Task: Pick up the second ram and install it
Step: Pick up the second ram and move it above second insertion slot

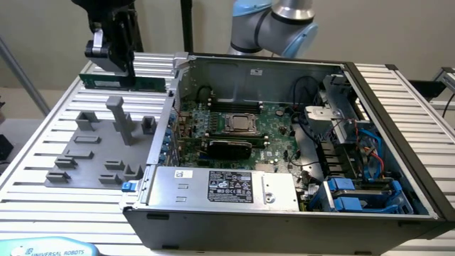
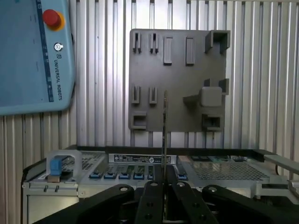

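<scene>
End effector [image 1: 114,73] hangs at the upper left of the exterior view, its fingers closed narrowly on the second ram [image 1: 138,83]. The thin green stick lies level and lengthwise in the grip, held above the slatted desk [image 1: 35,208] beyond the far edge of the grey fixture tray [image 1: 92,152] and just outside the open computer case [image 1: 284,213]. In the wrist view the stick [image 2: 164,121] shows edge-on as a fine straight line rising from between the fingers [image 2: 152,196], with the tray [image 2: 177,74] and the case rim [image 2: 140,161] behind it.

The step in hand looks like the carry into the case. The straight edge-on line suggests a square grip worth keeping. To do it well, I judge the stick should stay level, clear the case wall with room to spare, and run parallel to the long black slots [image 1: 235,100] beside the CPU socket [image 1: 242,124] on the motherboard [image 1: 277,144]. Seating force should be spread evenly along its length.
</scene>
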Tool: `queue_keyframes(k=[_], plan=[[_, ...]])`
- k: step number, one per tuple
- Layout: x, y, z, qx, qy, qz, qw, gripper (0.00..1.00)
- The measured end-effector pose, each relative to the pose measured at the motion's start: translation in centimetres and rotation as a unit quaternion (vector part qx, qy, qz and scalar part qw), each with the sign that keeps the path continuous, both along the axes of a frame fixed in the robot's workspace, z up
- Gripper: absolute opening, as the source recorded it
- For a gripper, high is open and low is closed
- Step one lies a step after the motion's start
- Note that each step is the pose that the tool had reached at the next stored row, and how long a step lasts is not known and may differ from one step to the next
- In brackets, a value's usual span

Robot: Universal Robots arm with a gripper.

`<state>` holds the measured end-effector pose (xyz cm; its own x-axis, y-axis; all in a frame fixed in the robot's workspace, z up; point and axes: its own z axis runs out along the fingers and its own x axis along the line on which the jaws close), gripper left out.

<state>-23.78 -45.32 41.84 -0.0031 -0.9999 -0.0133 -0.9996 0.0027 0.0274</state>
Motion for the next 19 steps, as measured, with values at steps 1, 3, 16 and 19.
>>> queue_keyframes(k=[1,3,16,19], plan=[[0.5,0.00,0.07,0.0001,0.0000,0.000,1.0000,0.14],[1.4,0.00,0.17,0.0004,0.0000,0.000,1.0000,0.14],[7.3,0.00,0.22,0.0051,0.0000,0.000,1.0000,0.14],[8.6,0.00,0.21,0.0055,0.0000,0.000,1.0000,0.14]])
